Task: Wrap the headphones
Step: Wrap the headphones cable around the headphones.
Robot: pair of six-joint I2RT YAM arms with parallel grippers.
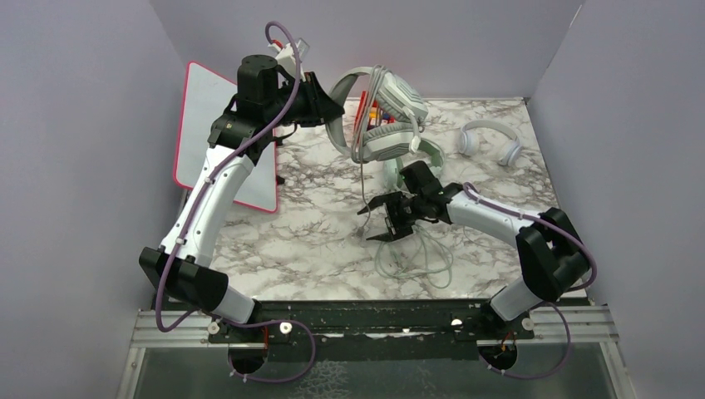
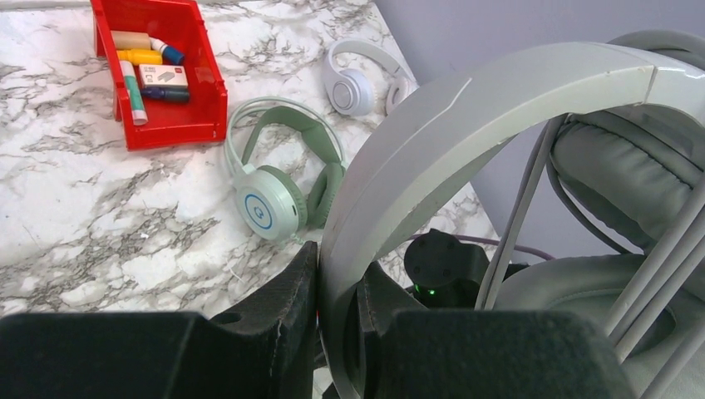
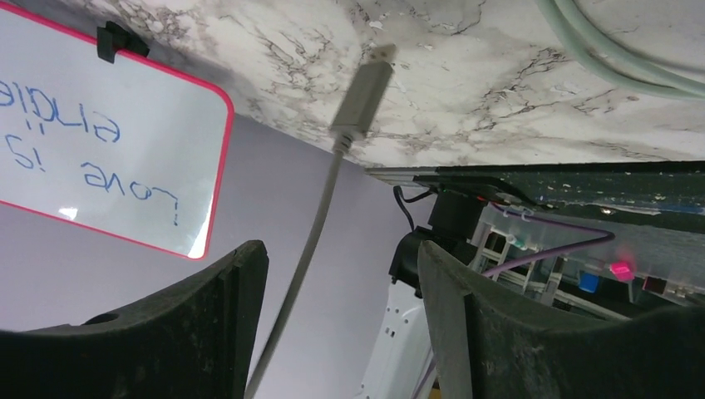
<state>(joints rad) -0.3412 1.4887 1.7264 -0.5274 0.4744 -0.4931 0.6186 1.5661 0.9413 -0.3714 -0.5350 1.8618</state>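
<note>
My left gripper (image 1: 330,103) is raised at the back and shut on the headband of the grey-white headphones (image 1: 384,114), whose band (image 2: 432,141) fills the left wrist view between the jaws (image 2: 337,268). Its thin grey cable (image 3: 320,220) hangs down and ends in a USB plug (image 3: 364,93). My right gripper (image 1: 387,218) stands open around that cable (image 1: 364,179), its fingers (image 3: 241,283) clear of it. The mint-green headphones (image 2: 278,191) lie on the table under the raised pair. The small white headphones (image 1: 490,140) rest at the back right.
A red bin (image 2: 158,75) of markers sits at the back, mostly hidden in the top view. A pink-edged whiteboard (image 1: 223,137) leans at the left wall. Loose loops of pale cable (image 1: 416,259) lie on the marble table (image 1: 308,241) near the right arm.
</note>
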